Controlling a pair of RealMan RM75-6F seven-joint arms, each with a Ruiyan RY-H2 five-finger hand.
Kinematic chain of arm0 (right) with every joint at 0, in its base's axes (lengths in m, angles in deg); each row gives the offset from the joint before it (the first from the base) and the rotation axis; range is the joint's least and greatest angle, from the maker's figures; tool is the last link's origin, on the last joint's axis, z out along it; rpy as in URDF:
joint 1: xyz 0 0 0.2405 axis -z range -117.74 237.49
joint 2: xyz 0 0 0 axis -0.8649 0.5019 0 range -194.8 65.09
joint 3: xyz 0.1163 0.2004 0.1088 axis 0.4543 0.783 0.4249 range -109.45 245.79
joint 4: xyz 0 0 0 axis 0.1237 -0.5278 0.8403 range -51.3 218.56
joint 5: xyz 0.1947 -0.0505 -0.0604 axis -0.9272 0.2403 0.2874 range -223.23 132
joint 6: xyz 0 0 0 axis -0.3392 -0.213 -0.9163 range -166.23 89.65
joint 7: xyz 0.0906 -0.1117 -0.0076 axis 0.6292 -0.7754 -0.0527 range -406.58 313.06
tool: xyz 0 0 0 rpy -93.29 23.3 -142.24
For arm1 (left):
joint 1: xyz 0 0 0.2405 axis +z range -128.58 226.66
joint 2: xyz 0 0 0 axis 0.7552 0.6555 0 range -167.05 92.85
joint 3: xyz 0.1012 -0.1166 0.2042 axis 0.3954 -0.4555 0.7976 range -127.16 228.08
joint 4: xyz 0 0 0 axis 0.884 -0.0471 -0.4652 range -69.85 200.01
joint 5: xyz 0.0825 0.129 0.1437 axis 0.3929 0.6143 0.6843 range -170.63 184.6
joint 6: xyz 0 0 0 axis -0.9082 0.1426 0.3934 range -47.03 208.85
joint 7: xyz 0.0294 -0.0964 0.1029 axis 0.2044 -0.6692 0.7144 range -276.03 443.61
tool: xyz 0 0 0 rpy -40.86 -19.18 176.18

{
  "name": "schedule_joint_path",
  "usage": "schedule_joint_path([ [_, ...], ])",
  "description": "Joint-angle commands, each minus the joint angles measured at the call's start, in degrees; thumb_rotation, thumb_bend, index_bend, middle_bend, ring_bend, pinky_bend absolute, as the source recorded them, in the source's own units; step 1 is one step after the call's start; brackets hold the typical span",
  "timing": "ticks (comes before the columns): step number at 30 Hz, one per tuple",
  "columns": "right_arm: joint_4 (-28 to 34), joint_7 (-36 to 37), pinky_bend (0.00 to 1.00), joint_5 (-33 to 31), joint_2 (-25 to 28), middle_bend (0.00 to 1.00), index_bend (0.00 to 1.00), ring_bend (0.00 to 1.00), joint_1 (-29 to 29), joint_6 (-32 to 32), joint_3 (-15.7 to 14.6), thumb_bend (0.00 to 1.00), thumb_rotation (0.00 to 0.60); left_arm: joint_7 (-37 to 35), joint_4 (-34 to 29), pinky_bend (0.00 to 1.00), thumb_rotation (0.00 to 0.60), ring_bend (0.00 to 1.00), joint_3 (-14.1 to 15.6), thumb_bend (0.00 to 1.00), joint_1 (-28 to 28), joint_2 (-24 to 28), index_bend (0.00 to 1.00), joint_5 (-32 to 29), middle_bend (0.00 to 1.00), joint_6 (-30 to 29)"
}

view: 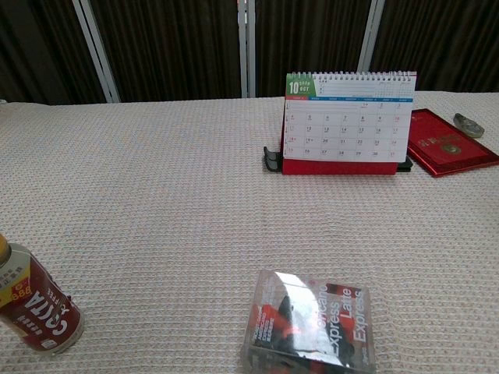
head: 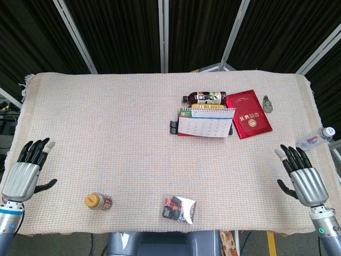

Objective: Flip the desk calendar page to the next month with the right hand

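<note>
The desk calendar (head: 205,122) stands upright right of the table's middle, its spiral binding on top and a page headed 10 facing me. The chest view shows the calendar (view: 348,121) straight on, with a red base and a white date grid. My right hand (head: 299,175) hovers open at the table's right front edge, well in front of and to the right of the calendar, fingers spread and holding nothing. My left hand (head: 27,170) hovers open at the left front edge. Neither hand shows in the chest view.
A lying bottle (head: 202,98) sits just behind the calendar, a red booklet (head: 248,114) to its right, a small grey object (head: 268,104) beyond. A clear water bottle (head: 317,138) stands at the right edge. Near the front are a small red can (head: 98,201) and a packet (head: 179,208).
</note>
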Motion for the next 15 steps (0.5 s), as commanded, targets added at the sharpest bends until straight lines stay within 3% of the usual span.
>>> schedule_joint_path([
  [1, 0.0, 0.0, 0.0, -0.1, 0.0, 0.0, 0.0, 0.0, -0.1, 0.0, 0.0, 0.24, 0.6, 0.0, 0.0, 0.0, 0.6, 0.0, 0.0, 0.07, 0.0, 0.0, 0.0, 0.0, 0.0, 0.0],
  [14, 0.3, -0.3, 0.0, -1.7, -0.2, 0.0, 0.0, 0.0, -0.9, -1.2, 0.3, 0.24, 0.6, -0.8, 0.1, 0.0, 0.6, 0.0, -0.3, 0.07, -0.1, 0.1, 0.0, -0.5, 0.0, 0.2],
  [15, 1.0, -0.7, 0.04, -2.7, -0.4, 0.04, 0.0, 0.02, -1.2, -1.8, 0.9, 0.24, 0.6, -1.0, 0.2, 0.0, 0.6, 0.0, -0.4, 0.07, -0.1, 0.2, 0.0, -0.7, 0.0, 0.3],
])
